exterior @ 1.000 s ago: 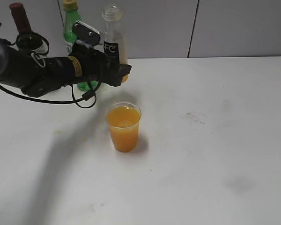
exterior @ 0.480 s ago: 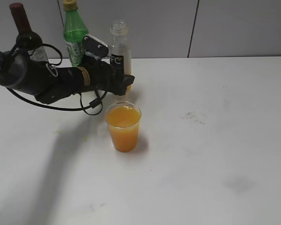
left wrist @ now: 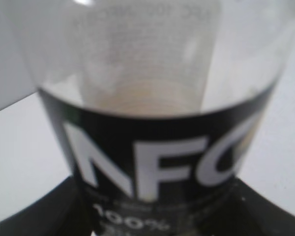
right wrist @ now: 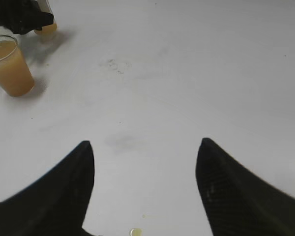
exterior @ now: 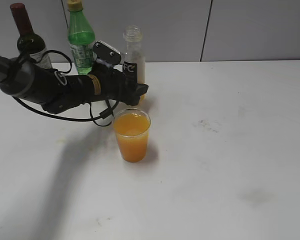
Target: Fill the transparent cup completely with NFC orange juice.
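The transparent cup [exterior: 132, 135] stands mid-table, filled with orange juice nearly to its rim; it also shows in the right wrist view [right wrist: 10, 66]. The NFC bottle [exterior: 133, 47] is upright and uncapped, nearly empty, with a little orange juice at its base. It stands behind the cup. My left gripper [exterior: 134, 89] is shut on the bottle's lower body; the black NFC label [left wrist: 157, 157] fills the left wrist view. My right gripper [right wrist: 145, 152] is open and empty above bare table, out of the exterior view.
A green plastic bottle with a yellow cap [exterior: 80, 40] and a dark wine bottle with a red cap [exterior: 27, 37] stand at the back left by the wall. Faint stains [exterior: 207, 124] mark the white table [exterior: 230, 165].
My left gripper has carried the NFC bottle to the right and lower, setting it upright behind the cup. The cup has not moved.
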